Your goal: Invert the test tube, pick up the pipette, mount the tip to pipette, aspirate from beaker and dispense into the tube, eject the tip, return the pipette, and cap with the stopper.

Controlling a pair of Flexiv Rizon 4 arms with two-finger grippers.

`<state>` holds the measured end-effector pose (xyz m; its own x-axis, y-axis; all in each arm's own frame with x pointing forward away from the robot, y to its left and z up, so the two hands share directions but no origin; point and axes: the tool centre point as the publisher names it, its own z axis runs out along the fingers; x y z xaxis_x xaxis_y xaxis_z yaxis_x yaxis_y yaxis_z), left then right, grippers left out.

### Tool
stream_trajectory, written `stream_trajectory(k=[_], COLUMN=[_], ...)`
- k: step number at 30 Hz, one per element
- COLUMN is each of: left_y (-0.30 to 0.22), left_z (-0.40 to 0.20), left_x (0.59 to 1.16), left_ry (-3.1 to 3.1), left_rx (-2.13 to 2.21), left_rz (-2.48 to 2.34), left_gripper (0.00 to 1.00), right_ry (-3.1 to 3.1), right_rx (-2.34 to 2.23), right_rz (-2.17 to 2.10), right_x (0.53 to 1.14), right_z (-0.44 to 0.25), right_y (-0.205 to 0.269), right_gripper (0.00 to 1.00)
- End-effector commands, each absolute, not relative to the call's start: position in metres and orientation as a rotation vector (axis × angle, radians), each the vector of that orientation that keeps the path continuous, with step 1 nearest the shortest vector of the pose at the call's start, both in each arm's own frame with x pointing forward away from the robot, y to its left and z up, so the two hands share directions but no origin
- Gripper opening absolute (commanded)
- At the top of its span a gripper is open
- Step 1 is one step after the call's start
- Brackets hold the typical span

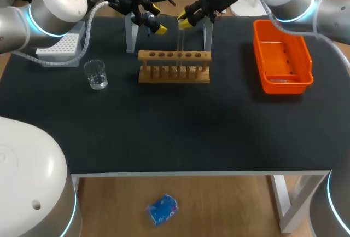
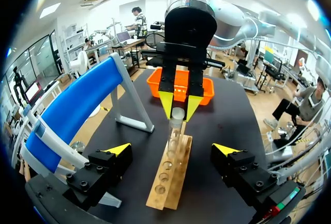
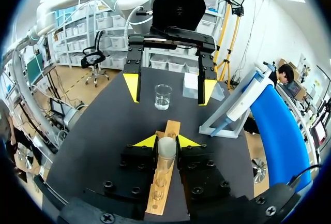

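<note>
While right tool (image 3: 167,142) clamps tube (image 3: 166,150), beaker (image 3: 162,97) holds liquid.

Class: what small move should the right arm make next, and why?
Probably open and let go of the tube: the right gripper is shut on its upper end, while its lower end sits at the rack, so it can be released.

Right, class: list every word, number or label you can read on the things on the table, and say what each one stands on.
None can be read.
Any marks on the beaker are too small to tell.
The wooden rack, the orange bin, the tip box and the test tube in the right hand show no print.
</note>
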<state>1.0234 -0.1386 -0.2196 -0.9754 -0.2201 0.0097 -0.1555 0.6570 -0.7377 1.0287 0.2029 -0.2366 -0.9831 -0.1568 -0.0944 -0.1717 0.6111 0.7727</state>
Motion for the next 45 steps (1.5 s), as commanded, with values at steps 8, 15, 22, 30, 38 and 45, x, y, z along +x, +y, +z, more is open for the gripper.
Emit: stream_trajectory(k=[8,15,22,30,38,45], left_y=[-0.138,-0.138,-0.138,-0.138,-0.138,-0.138], left_z=[-0.218,-0.218,-0.218,-0.218,-0.218,-0.218], left_x=[1.024,1.024,1.024,1.024,1.024,1.024], left_ry=[2.792,2.792,2.792,2.792,2.792,2.792], left_rx=[-0.317,-0.317,-0.317,-0.317,-0.317,-0.317], left_rz=[-1.225,-1.225,-1.225,-1.225,-1.225,-1.225], left_gripper=[1.00,1.00,1.00,1.00,1.00,1.00], right_ry=[2.825,2.836,2.839,2.842,2.832,2.806], right_rx=[-0.288,-0.282,-0.275,-0.276,-0.272,-0.274], right_rz=[1.329,1.308,1.303,1.291,1.294,1.330], right_x=[1.029,1.027,1.026,1.026,1.026,1.023], right_z=[-0.246,-0.250,-0.252,-0.251,-0.246,-0.239], right_y=[0.204,0.202,0.201,0.201,0.199,0.197], right_gripper=[0.00,0.00,0.00,0.00,1.00,1.00])
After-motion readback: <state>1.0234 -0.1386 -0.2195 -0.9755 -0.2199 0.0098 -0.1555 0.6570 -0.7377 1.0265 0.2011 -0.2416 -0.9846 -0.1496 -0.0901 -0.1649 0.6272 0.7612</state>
